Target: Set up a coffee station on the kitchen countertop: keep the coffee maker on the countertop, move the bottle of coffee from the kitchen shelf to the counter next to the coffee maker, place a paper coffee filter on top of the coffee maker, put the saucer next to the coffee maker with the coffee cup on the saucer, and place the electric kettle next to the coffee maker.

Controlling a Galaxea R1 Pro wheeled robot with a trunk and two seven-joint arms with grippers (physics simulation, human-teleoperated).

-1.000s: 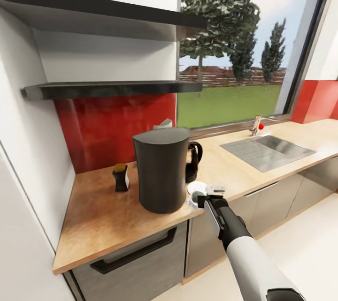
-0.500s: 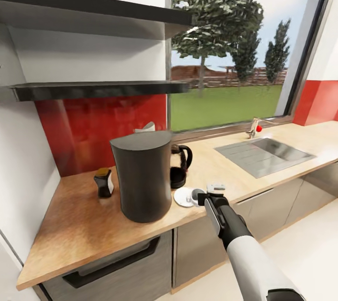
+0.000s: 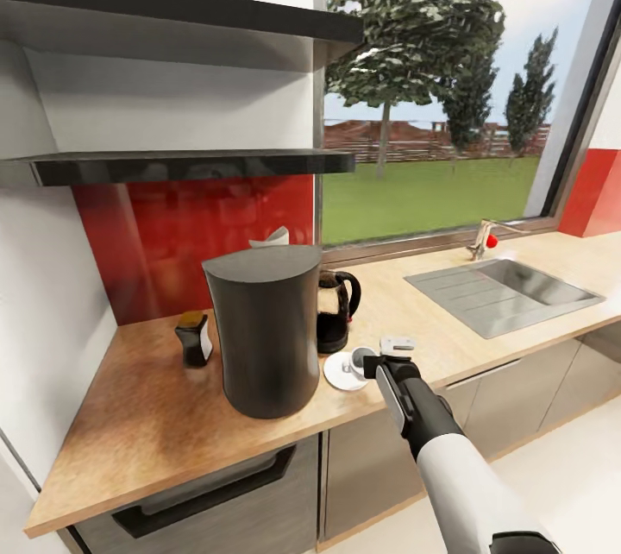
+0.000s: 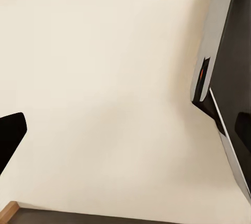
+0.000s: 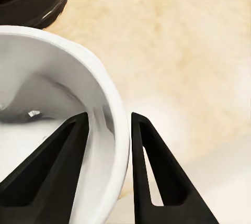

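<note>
Right claw (image 5: pixel 110 145) clenched on coffee cup (image 3: pixel 360 360) rim (over saucer (image 3: pixel 338 374)), electric kettle (image 3: pixel 333 309) just behind.

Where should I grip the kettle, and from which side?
Grip the kettle's black loop handle, which sticks out on the sink side, so come from that side. The coffee maker crowds its other side; the cup held by the right gripper sits just in front.

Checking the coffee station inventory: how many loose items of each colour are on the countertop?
Dark grey: 1, the coffee maker
Clear glass and black: 1, the electric kettle
White: 2, the saucer and the coffee cup
Black and brown: 1, the bottle of coffee
Total: 5
</note>
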